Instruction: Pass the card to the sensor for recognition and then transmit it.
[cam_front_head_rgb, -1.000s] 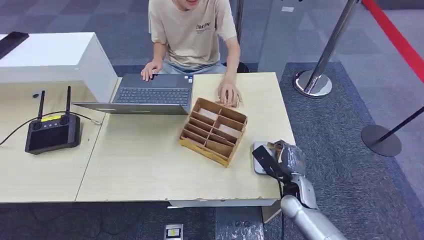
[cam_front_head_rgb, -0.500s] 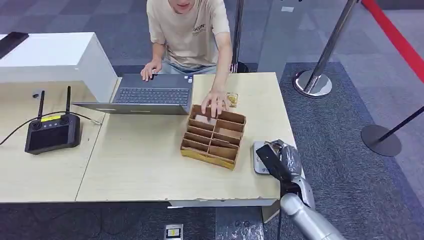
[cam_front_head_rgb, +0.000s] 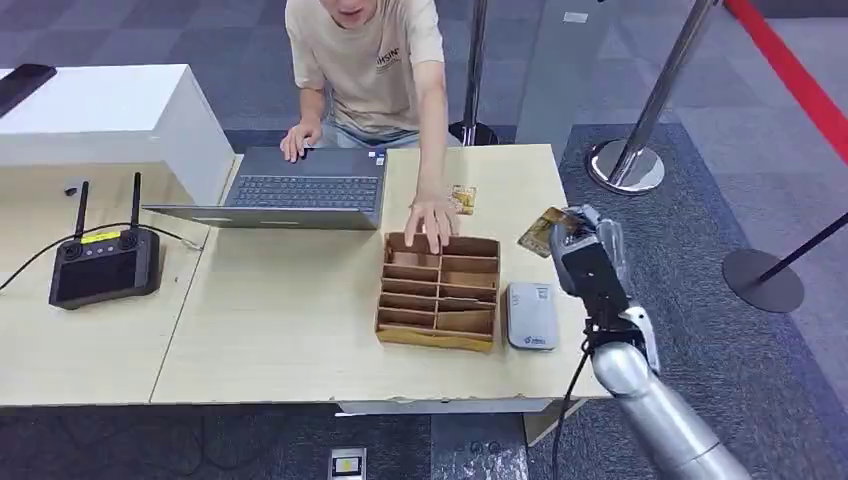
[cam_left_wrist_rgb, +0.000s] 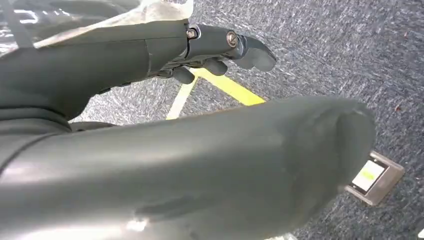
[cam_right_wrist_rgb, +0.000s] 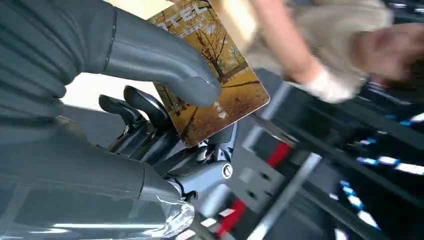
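Right hand is raised off the table's right edge, thumb and fingers pinching the card, which sticks out over the table. Sensor lies flat near the front right corner, just beside the box, where a person's hand rests on the far rim. Left hand hangs above carpet, fingers open and extended, holding nothing.

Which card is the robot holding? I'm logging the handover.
The one raised over the table near its right edge, pinched in the right hand: card. The other card lies flat on the table.
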